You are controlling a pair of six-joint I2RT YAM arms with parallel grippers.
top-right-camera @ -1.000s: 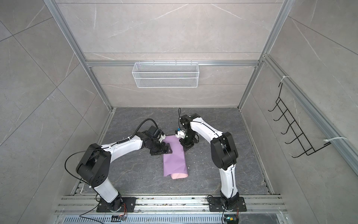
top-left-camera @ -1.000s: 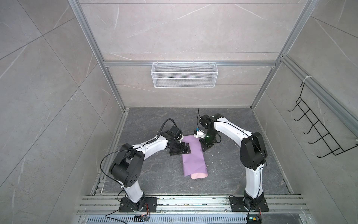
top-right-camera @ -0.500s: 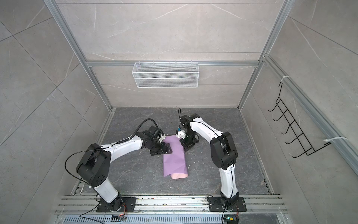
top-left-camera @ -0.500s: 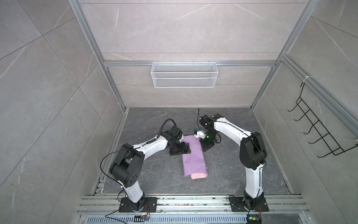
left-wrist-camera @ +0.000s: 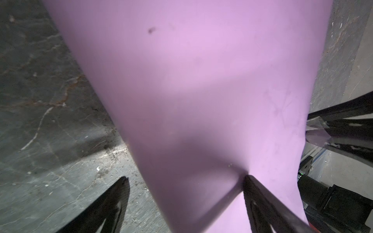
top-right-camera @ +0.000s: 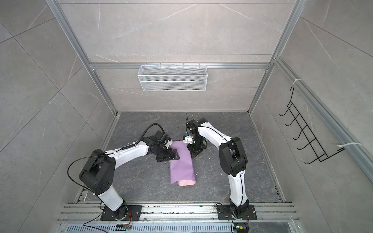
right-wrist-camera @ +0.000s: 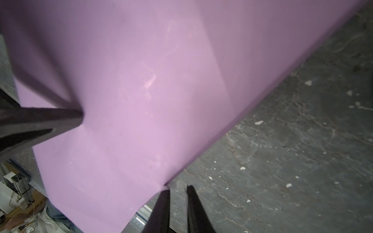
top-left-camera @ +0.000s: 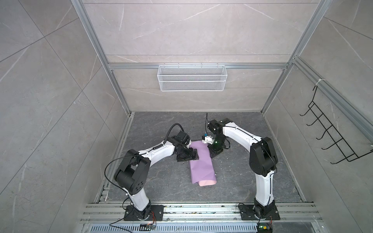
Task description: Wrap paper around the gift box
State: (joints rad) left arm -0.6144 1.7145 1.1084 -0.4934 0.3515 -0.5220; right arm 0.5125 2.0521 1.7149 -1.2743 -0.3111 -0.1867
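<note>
Evidently the left gripper (left-wrist-camera: 185, 177), spread wide, pins the lilac paper (top-left-camera: 201, 163) under one finger (left-wrist-camera: 260, 197); the right gripper (right-wrist-camera: 178, 187), barely parted, empty, sits at its edge. Retreat gently; the gift box is hidden, likely beneath.

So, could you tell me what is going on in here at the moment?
Two robot arms are wrapping a gift box, which is hidden, presumably under the paper. The paper lies folded over, lilac side out, pink showing at its near end. The left gripper, open, presses one finger on it; the right gripper stands slightly open at its edge.
</note>
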